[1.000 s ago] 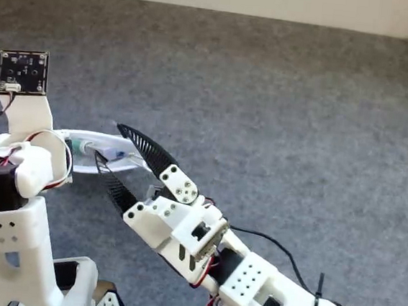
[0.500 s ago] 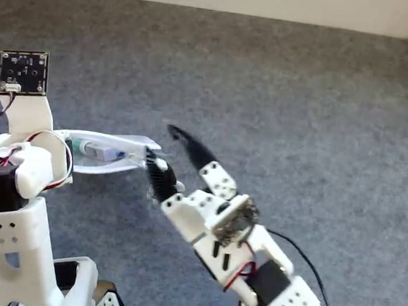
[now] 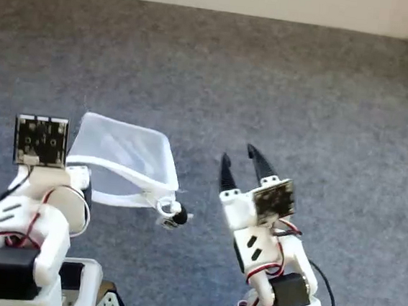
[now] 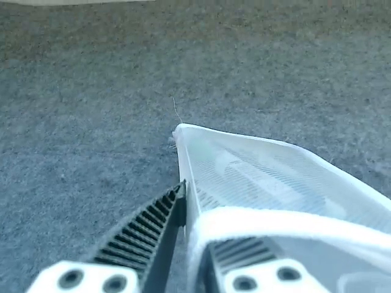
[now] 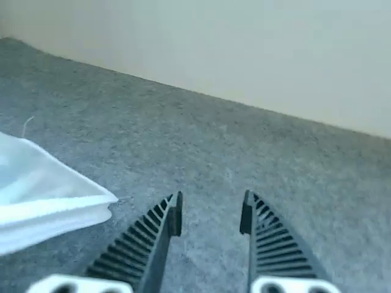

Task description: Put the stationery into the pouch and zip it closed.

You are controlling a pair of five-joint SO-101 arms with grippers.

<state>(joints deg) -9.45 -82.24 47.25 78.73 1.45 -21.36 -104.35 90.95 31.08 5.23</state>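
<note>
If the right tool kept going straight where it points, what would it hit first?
Likely nothing nearby: the right tool points over bare grey carpet toward the pale wall; depth is unclear. The pouch lies off to its side, outside that line.

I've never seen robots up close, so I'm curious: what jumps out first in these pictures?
A white mesh pouch stands out against the grey carpeted table. It is pinched at its rim by the left gripper, with its zip pull at the corner nearest the other arm. Beside it the right gripper hangs open over the carpet, apart from the pouch.
</note>
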